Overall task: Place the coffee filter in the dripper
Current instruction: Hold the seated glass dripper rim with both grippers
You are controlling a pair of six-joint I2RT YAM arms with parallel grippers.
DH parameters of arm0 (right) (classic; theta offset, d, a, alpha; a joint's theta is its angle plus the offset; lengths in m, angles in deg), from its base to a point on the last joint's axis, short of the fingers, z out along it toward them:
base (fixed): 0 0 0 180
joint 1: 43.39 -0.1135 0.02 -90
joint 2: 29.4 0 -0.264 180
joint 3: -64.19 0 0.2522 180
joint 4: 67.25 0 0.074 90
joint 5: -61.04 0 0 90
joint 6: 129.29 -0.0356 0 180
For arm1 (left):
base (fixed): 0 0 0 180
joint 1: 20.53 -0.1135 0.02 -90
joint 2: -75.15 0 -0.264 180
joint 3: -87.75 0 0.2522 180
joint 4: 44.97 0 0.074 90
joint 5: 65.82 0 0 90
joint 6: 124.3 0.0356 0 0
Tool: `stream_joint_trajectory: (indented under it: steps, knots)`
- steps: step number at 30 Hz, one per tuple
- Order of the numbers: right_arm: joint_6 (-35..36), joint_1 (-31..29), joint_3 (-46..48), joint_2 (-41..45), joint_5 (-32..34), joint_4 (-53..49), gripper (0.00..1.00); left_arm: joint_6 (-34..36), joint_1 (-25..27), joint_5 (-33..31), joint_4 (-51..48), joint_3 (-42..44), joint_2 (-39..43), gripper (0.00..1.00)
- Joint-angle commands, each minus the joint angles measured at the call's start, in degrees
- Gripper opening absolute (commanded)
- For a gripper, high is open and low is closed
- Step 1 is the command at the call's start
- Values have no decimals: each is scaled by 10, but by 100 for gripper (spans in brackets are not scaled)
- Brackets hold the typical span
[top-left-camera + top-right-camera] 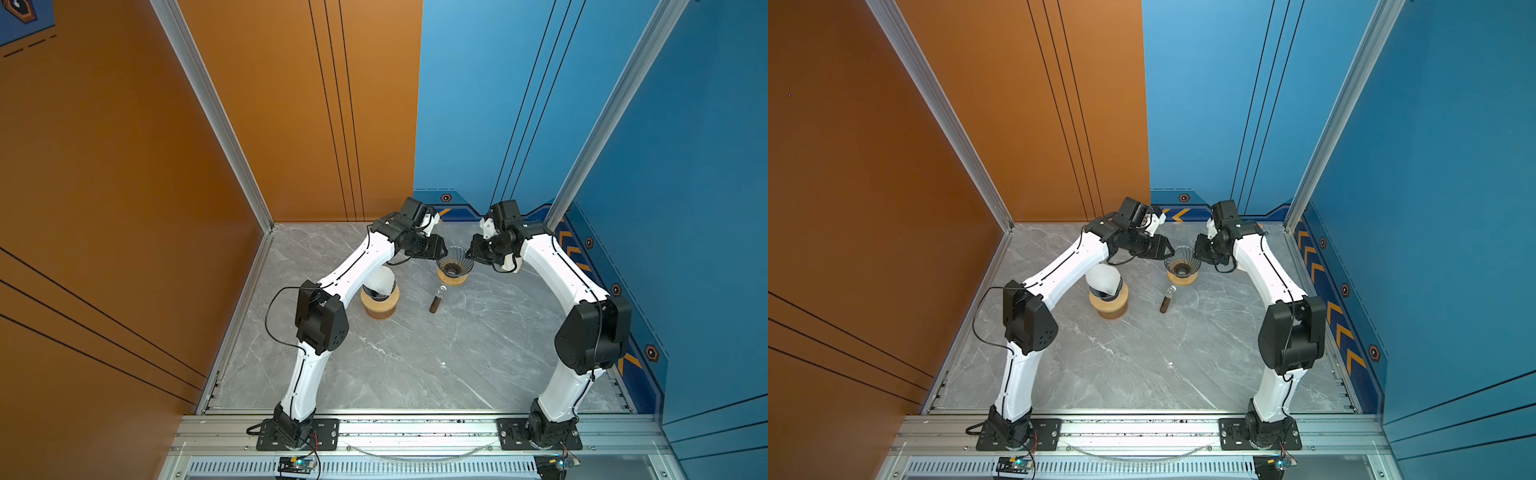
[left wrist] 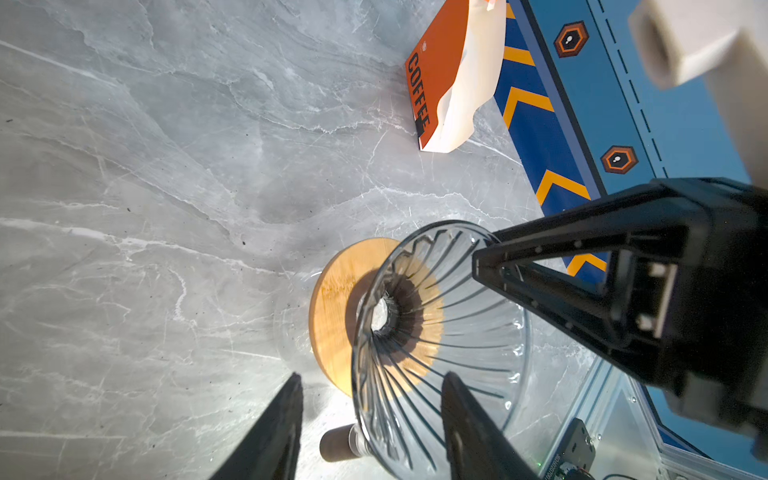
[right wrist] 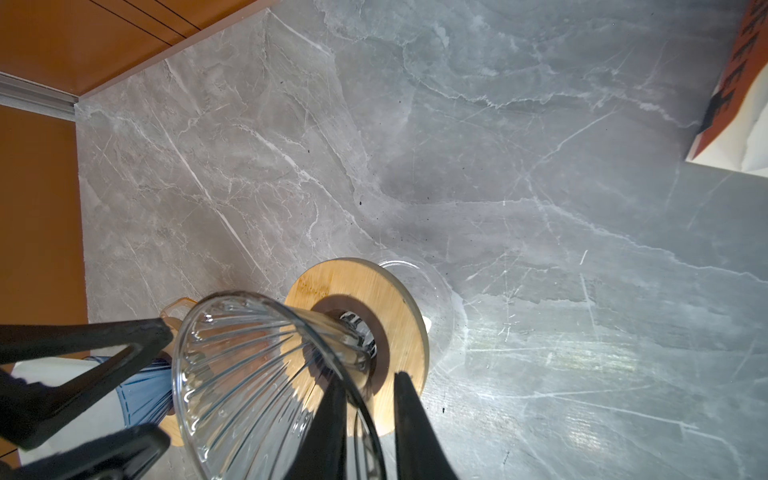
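Observation:
The dripper (image 1: pixel 454 264) (image 1: pixel 1181 266) is a clear ribbed glass cone on a round wooden collar, standing at the back middle of the table. It holds no paper. The white coffee filter (image 1: pixel 380 280) (image 1: pixel 1104 278) sits cone-up on a wooden stand (image 1: pixel 380 305), left of the dripper and partly under my left forearm. My left gripper (image 2: pixel 372 378) (image 1: pixel 441 249) is open, with the dripper's near rim (image 2: pixel 357 374) between its wide-set fingers. My right gripper (image 3: pixel 369 382) (image 1: pixel 469 253) straddles the opposite rim with a narrow gap still showing beside the glass.
An orange and white coffee bag (image 2: pixel 440 79) (image 3: pixel 739 104) stands behind the dripper near the blue back wall. A small brown vial (image 1: pixel 436 301) (image 1: pixel 1167 300) (image 2: pixel 336 442) lies on the marble just in front of the dripper.

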Motion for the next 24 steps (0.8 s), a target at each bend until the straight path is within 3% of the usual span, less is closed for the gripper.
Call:
stream_joint_trajectory:
  steps: [1, 13, 24]
  knots:
    - [1, 4, -9, -10, -11, 4, 17, -5, -1, 3, -9, -21, -15, 52]
    - [5, 5, -7, -7, -25, 7, 16, -17, -5, 13, -9, -22, -29, 41]
    - [3, 6, -2, -6, -26, 7, 8, -26, -9, 19, -9, -27, -39, 25]
